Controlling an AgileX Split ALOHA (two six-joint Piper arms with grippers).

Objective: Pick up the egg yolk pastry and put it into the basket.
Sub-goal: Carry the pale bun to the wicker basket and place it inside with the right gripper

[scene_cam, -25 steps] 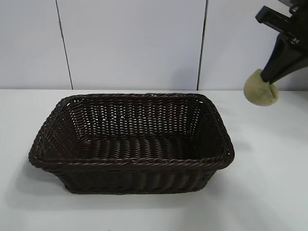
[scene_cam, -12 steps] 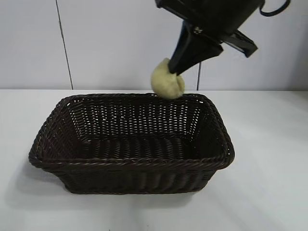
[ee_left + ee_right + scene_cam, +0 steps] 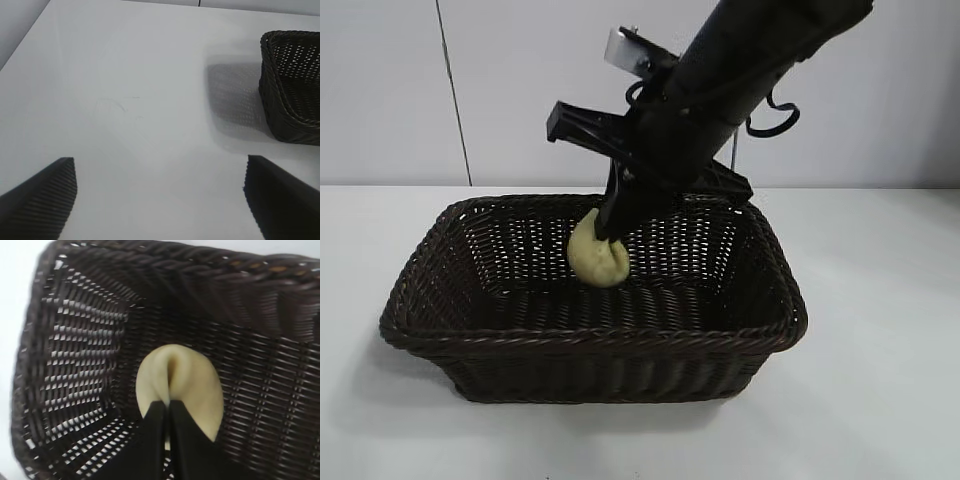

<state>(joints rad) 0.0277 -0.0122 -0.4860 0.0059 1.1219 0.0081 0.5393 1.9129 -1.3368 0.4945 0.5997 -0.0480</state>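
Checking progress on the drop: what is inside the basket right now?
Inside the basket hangs the egg yolk pastry, pinched by the right gripper. The arm hides part of the far wall; whether the pastry touches the floor is unclear.

Egg yolk pastry [image 3: 597, 262]: pale yellow-cream, matte, with one darker crease down its middle. Basket [image 3: 440, 330]: dark brown, almost black wicker in a ribbed weave, light showing through the gaps in its walls as rows of small bright dashes; braided rim. Right gripper [image 3: 612, 228]: black throughout. Left gripper [image 3: 160, 200]: black, its inner faces finely ridged. Bench [image 3: 880, 400]: plain white. Wall [image 3: 380, 90]: pale grey-white panels divided by thin dark seams.
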